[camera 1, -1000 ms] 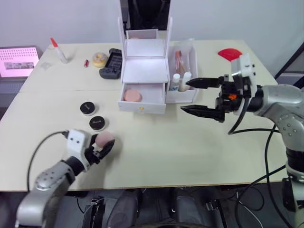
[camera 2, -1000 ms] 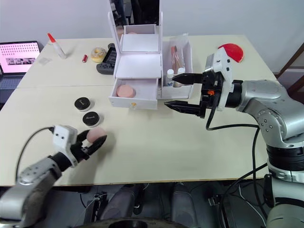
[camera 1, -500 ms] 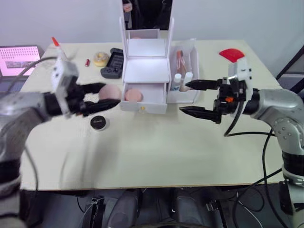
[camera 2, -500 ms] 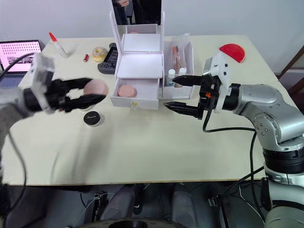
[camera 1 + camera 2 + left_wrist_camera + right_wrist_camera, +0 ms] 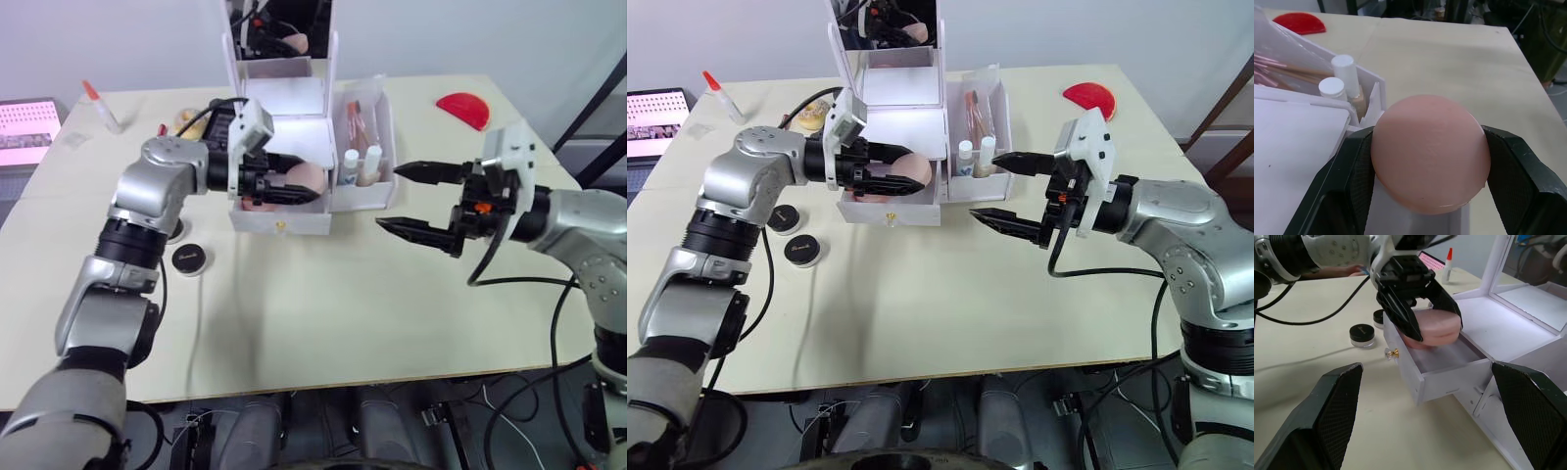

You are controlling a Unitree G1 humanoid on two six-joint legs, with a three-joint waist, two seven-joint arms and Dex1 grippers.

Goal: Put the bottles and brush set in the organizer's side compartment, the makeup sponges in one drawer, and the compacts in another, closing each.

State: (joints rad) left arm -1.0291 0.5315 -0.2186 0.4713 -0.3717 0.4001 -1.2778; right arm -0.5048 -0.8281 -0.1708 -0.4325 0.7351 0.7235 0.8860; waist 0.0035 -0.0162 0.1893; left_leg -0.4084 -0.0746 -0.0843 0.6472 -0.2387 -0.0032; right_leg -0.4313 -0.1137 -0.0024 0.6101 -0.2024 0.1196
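Observation:
My left gripper (image 5: 299, 186) is shut on a pale pink makeup sponge (image 5: 1427, 152) and holds it just over the open lower drawer (image 5: 1435, 364) of the white organizer (image 5: 284, 137). A second pink sponge (image 5: 1413, 341) lies in that drawer beneath it. The two white-capped bottles (image 5: 360, 164) and the brush set (image 5: 358, 110) stand in the side compartment. Two black compacts (image 5: 803, 250) (image 5: 781, 217) lie on the table left of the organizer. My right gripper (image 5: 389, 199) hangs open to the right of the organizer, with nothing between its fingers.
A red half-round object (image 5: 462, 108) lies at the back right. A glue bottle (image 5: 99, 106), a yellow ring roll (image 5: 809, 116) and a laptop (image 5: 27, 122) sit at the back left. The upright mirror (image 5: 279, 27) rises above the drawers.
My left arm has carried the sponge from the front left of the table up and right to the open drawer. The right gripper has stayed open in about the same place. The camera has shifted.

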